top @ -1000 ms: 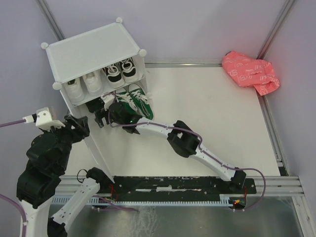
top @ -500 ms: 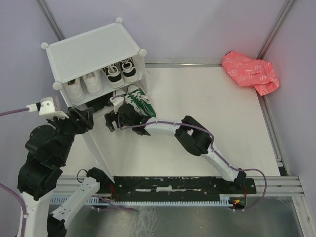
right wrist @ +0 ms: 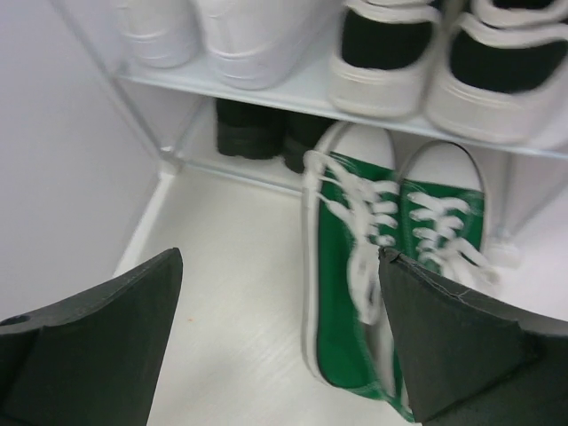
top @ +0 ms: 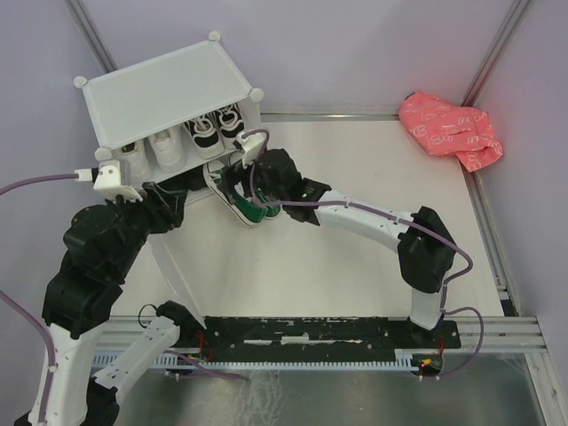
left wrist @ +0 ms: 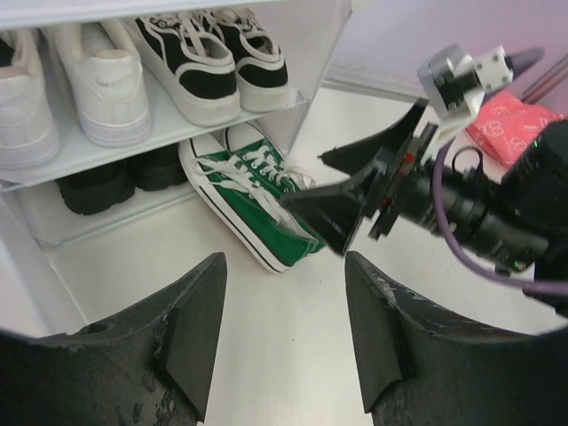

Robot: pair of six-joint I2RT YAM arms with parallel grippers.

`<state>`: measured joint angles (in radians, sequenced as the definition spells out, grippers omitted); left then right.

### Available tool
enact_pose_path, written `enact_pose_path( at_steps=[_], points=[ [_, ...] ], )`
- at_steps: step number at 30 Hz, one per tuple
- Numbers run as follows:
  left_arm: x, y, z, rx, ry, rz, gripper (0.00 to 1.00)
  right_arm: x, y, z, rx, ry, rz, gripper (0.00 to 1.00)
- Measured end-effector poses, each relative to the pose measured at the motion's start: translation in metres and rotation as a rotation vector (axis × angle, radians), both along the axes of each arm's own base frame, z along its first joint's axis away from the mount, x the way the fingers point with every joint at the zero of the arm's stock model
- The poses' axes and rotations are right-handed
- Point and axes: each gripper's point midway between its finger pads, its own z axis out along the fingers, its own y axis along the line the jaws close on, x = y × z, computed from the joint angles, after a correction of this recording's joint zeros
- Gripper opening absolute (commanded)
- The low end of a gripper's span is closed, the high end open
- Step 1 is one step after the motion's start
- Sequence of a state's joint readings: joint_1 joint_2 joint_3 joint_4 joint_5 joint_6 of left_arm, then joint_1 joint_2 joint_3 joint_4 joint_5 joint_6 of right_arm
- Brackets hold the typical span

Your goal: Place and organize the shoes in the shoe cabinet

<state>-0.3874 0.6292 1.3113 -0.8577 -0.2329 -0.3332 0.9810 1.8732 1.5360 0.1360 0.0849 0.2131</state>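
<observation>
Green canvas sneakers [left wrist: 266, 209] poke from the shoe cabinet [top: 160, 89]; pink bag [top: 448, 129] print unreadable; both arms' jaws parted, empty.

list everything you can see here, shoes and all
shoe cabinet: 1, white, far left of the table
white sneakers: 2, white, upper shelf, left
black sneakers: 2, black with white soles, upper shelf, right
black shoes: 2, plain black, lower compartment, left
green sneakers: 2, green with white toe caps, lower compartment, heels sticking out
crumpled bag: 1, pink, far right corner
table: 1, white
left gripper: open, empty, facing the cabinet
right gripper: open, empty, over the green sneakers
</observation>
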Motion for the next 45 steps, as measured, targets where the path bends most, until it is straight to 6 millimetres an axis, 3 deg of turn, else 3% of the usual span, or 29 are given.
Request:
enact_pose_path(
  at_steps=[3, 8, 10, 16, 20, 21, 28, 34, 37, 45],
  points=[
    [0.009, -0.01, -0.008, -0.005, 0.044, -0.026, 0.61, 0.036, -0.034, -0.012, -0.009, 0.069, -0.079, 0.99],
    [0.03, -0.026, -0.023, -0.006, 0.13, -0.051, 0.58, 0.094, -0.112, -0.054, -0.047, 0.193, -0.26, 0.99],
    [0.036, -0.03, -0.027, -0.011, 0.145, -0.056, 0.58, 0.099, -0.125, -0.064, -0.058, 0.22, -0.286, 0.99],
    [0.056, -0.029, -0.056, 0.013, 0.193, -0.006, 0.7, 0.096, -0.127, -0.072, -0.043, 0.27, -0.262, 0.99],
    [0.077, -0.02, -0.085, 0.066, 0.238, 0.083, 0.97, 0.094, -0.129, -0.085, -0.032, 0.309, -0.25, 0.99],
    [0.081, -0.019, -0.091, 0.078, 0.245, 0.098, 0.99, 0.094, -0.132, -0.089, -0.03, 0.32, -0.25, 0.99],
    [0.115, -0.017, -0.161, 0.215, 0.296, 0.13, 0.99, 0.096, -0.149, -0.123, -0.018, 0.413, -0.263, 0.99],
    [0.146, -0.013, -0.167, 0.281, 0.244, 0.16, 0.95, 0.1, -0.148, -0.131, 0.023, 0.451, -0.241, 0.99],
    [0.161, -0.008, -0.18, 0.311, 0.258, 0.193, 0.95, 0.098, -0.146, -0.134, 0.032, 0.462, -0.227, 0.99],
    [0.178, 0.013, -0.204, 0.38, 0.3, 0.296, 0.9, 0.095, -0.143, -0.149, 0.023, 0.493, -0.203, 0.99]
  ],
)
